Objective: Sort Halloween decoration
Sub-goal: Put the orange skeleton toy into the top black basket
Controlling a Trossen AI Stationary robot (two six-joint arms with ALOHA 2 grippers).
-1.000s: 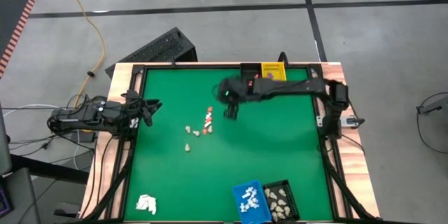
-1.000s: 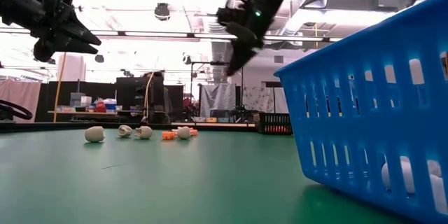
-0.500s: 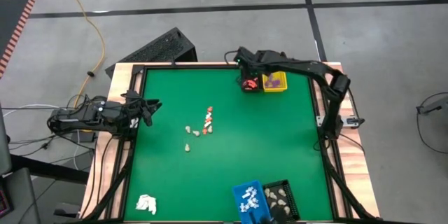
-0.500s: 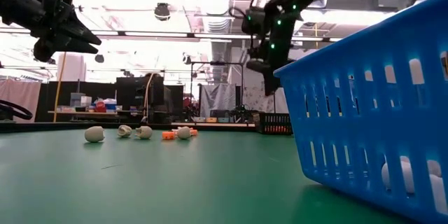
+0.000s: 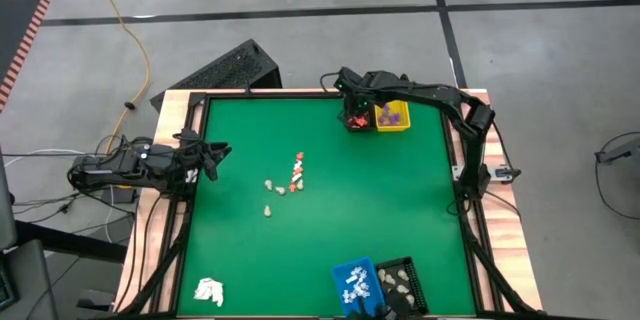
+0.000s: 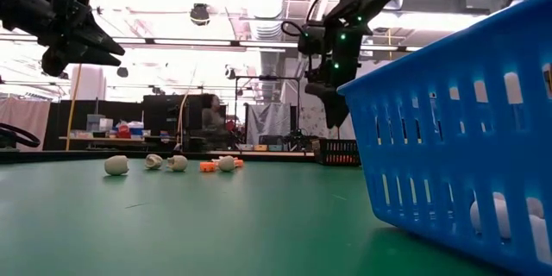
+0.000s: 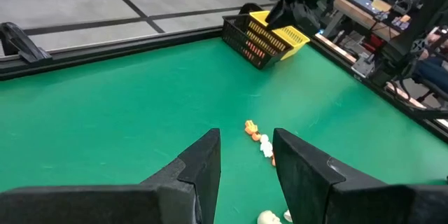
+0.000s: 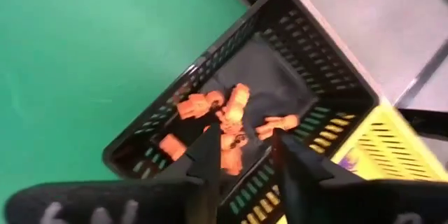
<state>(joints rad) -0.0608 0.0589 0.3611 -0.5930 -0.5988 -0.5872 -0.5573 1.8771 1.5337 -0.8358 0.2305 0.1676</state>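
High view, table: green table (image 5: 330, 230) in a dark frame, both arms over it.
High view, right gripper (image 5: 352, 120): poised over the black basket (image 5: 349, 122) at the far edge, just beside the yellow basket (image 5: 392, 117); finger gap not readable from here.
High view, left gripper (image 5: 215, 153): held at the table's left edge, well apart from the pieces.
High view, Halloween decoration (image 5: 284, 186): a loose scatter of orange, white and cream pieces near the table's middle.
High view, near edge: blue basket (image 5: 355, 286) with white pieces, touching a second black basket (image 5: 400, 283) with cream pieces; a white wadded lump (image 5: 208, 291) lies at the near left corner.
Low view, right gripper (image 6: 332, 108): hanging in the air above the far baskets, partly hidden behind the blue basket (image 6: 457, 129).
Low view, left gripper (image 6: 103, 47): raised high at the picture's left.
Low view, Halloween decoration (image 6: 172, 163): cream and orange pieces resting in a row on the green surface.
Left wrist view, left gripper (image 7: 245, 161): fingers (image 7: 203, 164) parted a narrow way, nothing between them; orange and white pieces (image 7: 260, 138) lie on the table beyond.
Right wrist view, right gripper (image 8: 241, 150): fingers (image 8: 210, 157) a narrow gap apart, holding nothing; directly over the black basket (image 8: 308, 63), in which orange pieces (image 8: 224, 119) lie heaped. Yellow basket (image 8: 381, 147) adjoins it.
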